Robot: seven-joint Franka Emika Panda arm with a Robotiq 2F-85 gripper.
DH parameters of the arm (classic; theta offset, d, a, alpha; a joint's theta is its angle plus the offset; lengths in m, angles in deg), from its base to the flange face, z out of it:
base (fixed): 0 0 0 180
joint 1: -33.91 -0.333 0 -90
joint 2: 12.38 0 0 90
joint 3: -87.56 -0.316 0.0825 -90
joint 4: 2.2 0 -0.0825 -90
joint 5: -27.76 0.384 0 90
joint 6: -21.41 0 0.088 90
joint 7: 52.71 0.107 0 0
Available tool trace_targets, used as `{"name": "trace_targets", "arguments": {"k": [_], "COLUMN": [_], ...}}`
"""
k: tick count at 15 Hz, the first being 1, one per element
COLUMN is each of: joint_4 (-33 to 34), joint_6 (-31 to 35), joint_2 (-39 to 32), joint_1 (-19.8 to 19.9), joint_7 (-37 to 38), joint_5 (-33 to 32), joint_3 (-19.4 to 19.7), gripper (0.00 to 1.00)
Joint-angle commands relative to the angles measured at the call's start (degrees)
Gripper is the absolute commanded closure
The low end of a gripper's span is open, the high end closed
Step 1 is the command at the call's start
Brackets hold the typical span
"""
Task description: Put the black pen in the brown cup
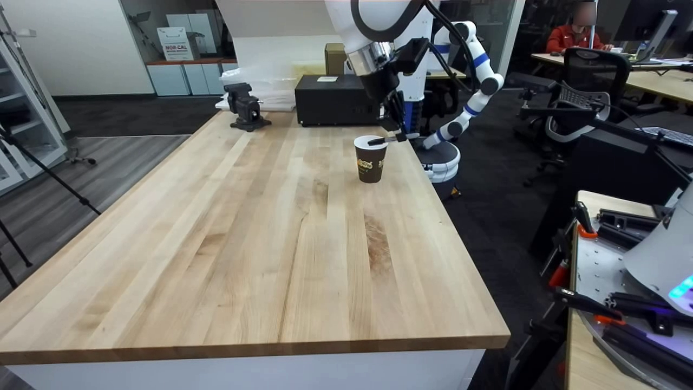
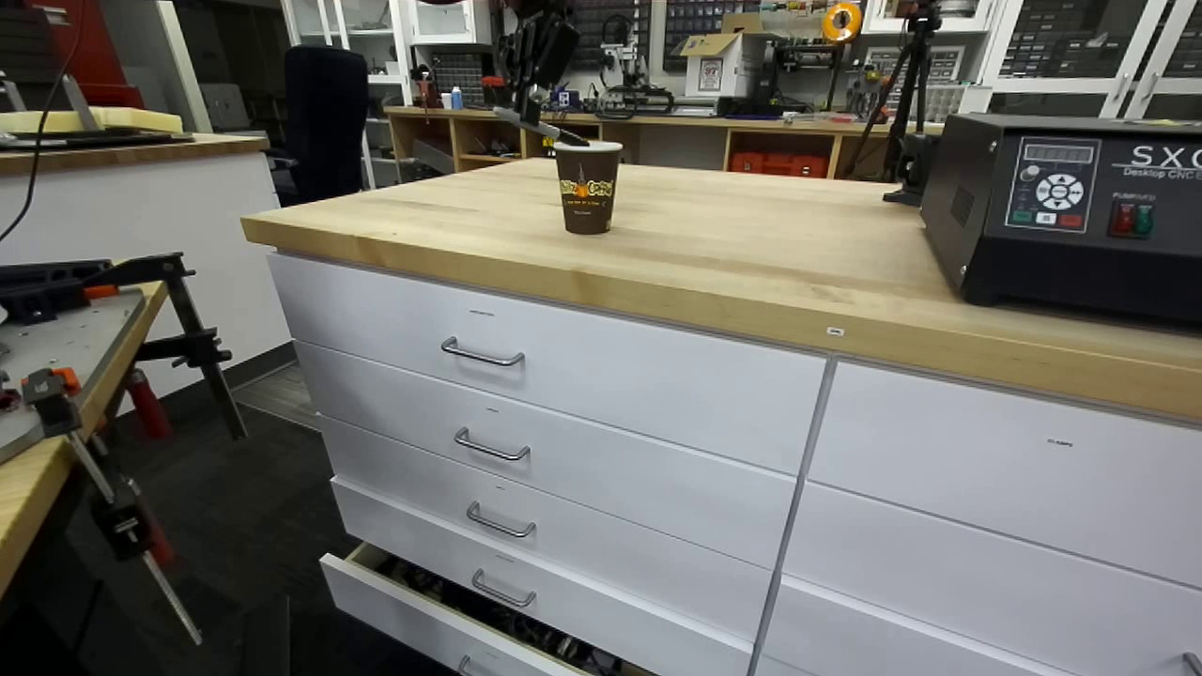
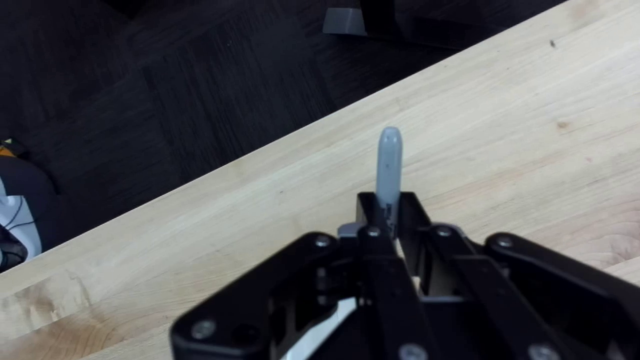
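The black pen is a marker with a black end and a grey body. My gripper (image 1: 401,136) is shut on its grey body, and the pen (image 1: 377,141) lies nearly level with its black end over the mouth of the brown cup (image 1: 370,165). In an exterior view the pen (image 2: 563,136) slopes down toward the rim of the cup (image 2: 588,195), below my gripper (image 2: 531,115); I cannot tell if it touches. The cup stands upright. In the wrist view the grey end of the pen (image 3: 389,160) sticks out between the fingertips (image 3: 388,212); its black end is hidden.
The cup stands on the wooden table (image 1: 260,244), near an edge. A black box (image 1: 335,103) stands at the far end in that exterior view; it also shows in an exterior view (image 2: 1061,216). A black vise (image 1: 246,108) stands beside it.
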Motion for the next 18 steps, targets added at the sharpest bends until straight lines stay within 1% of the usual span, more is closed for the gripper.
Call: {"name": "trace_targets", "arguments": {"k": [1, 4, 6, 7, 8, 9, 12, 15, 17, 18], "joint_4": [4.88, 7.60, 9.03, 9.09, 9.48, 9.31, 8.26, 4.42, 1.69, 0.51], "joint_6": [-4.01, -4.31, -2.96, -1.67, -1.06, 0.14, 4.10, 11.85, 15.40, 16.65], "joint_2": [-2.52, -4.21, -5.07, -4.93, -5.05, -4.46, -2.57, 1.48, 4.21, 5.53], "joint_1": [0.05, 0.17, 0.23, 0.32, 0.29, 0.31, 0.11, -0.24, -0.42, -0.58], "joint_7": [1.75, 1.83, 2.04, 1.88, 1.94, 1.99, 2.37, 2.93, 2.60, 2.57], "joint_5": [0.30, 0.31, 0.31, 0.37, 0.25, 0.24, -0.31, -0.67, -0.43, -0.49], "joint_3": [0.27, 0.47, 0.68, 0.69, 0.77, 0.77, 0.83, 0.63, 0.29, 0.14], "gripper": [0.97, 0.97, 0.97, 0.62, 0.61, 0.56, 0.35, 0.17, 0.04, 0.01]}}
